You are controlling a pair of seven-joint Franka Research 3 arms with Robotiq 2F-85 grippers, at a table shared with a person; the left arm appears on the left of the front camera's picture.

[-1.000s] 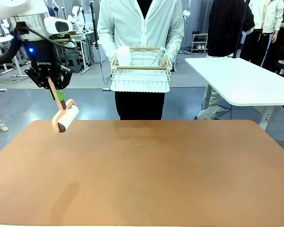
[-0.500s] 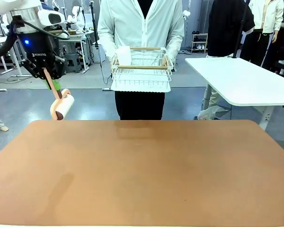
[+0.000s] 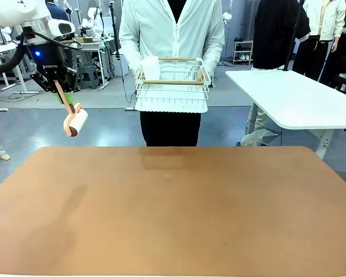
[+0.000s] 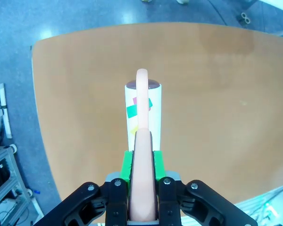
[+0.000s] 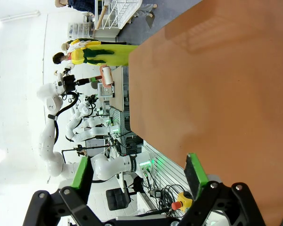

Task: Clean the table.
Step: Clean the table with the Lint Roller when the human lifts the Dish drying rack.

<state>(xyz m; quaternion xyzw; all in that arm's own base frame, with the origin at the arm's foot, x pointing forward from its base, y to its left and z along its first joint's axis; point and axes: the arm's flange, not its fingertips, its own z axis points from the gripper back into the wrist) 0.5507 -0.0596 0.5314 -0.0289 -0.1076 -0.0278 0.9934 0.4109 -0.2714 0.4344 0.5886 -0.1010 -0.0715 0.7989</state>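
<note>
The table (image 3: 173,213) has a bare reddish-brown top. My left gripper (image 3: 64,94) hangs above its far left corner, shut on the pink handle of a lint roller (image 3: 75,122). In the left wrist view the green pads (image 4: 127,165) of my left gripper (image 4: 142,162) clamp that handle, and the white roller (image 4: 142,110), with small coloured scraps stuck to it, hovers over the table (image 4: 217,94). My right gripper (image 5: 137,172) stands open with nothing between its fingers, off the table's edge (image 5: 217,94). The lint roller (image 5: 106,80) appears far off in the right wrist view.
A person stands at the far side holding a white wire rack (image 3: 172,81) with wooden handles at waist height. A white-topped table (image 3: 294,95) stands at the back right. Other benches and gear stand behind at the left.
My left gripper has carried the lint roller toward the far side of the table. The person and the rack have stayed put.
</note>
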